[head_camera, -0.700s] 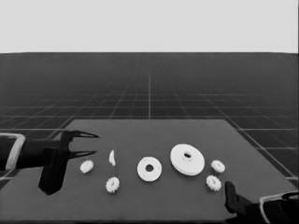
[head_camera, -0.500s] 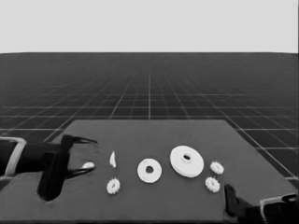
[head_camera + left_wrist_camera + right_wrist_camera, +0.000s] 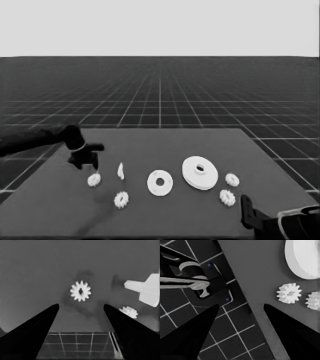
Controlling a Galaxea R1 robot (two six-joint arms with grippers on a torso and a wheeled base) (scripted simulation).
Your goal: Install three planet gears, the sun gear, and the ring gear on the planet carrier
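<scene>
White parts lie scattered on the dark table (image 3: 165,145) in the head view. The left hand (image 3: 86,161) reaches in from the left edge and hangs just above a planet gear (image 3: 94,180) at the table's left end; its fingers point down, apart from the gear. A thin white piece (image 3: 120,171) stands just beside that gear, and a second planet gear (image 3: 121,199) lies nearer the front. The smaller round part (image 3: 160,182) lies flat near the middle, and the larger round part (image 3: 199,172), with its raised hub, sits close to its right without touching. Two more planet gears (image 3: 232,179) (image 3: 227,197) lie right of it. The right hand (image 3: 246,212) waits at the lower right corner.

Seen from the left wrist, the left hand (image 3: 81,312) is spread wide and holds nothing; the planet gear (image 3: 80,291) lies flat on the table beyond the gap between its fingertips. The thin white piece (image 3: 146,288) and another gear (image 3: 128,311) lie off to one side.

From the right wrist, the right hand (image 3: 241,312) is also wide apart and empty, over the table's corner. Two gears (image 3: 289,293) (image 3: 313,300) lie near the larger round part (image 3: 303,257).
</scene>
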